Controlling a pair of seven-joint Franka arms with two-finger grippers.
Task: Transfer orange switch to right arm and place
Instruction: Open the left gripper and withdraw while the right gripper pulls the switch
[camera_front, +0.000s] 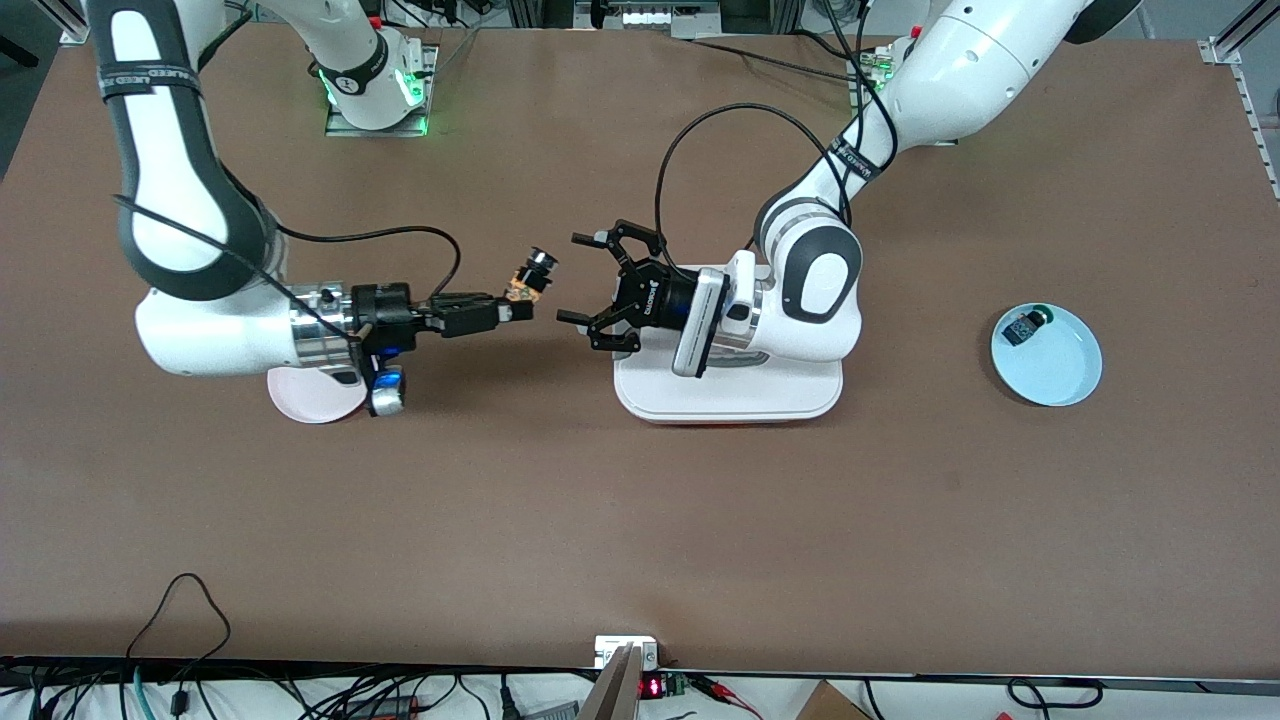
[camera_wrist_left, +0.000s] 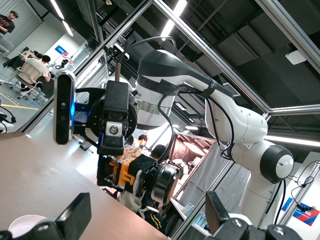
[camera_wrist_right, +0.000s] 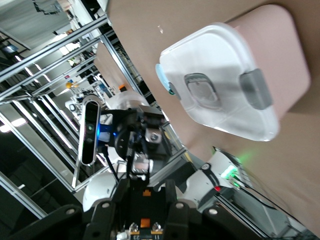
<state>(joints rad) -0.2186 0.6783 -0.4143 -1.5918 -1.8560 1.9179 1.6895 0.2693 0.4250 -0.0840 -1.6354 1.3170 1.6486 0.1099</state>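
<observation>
I see the right gripper (camera_front: 520, 300) closed on the orange switch (camera_front: 531, 275), holding it in the air over the tabletop (camera_front: 640, 520); facing it, the left gripper (camera_front: 585, 280) stands wide open and empty beside the white container (camera_front: 728, 392).

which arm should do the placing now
Right. The right gripper is shut on the orange switch, while the left gripper is open beside it and holds nothing.

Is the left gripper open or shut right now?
Open. The left gripper has its fingers spread with nothing between them; the orange switch sits in the right gripper.
</observation>
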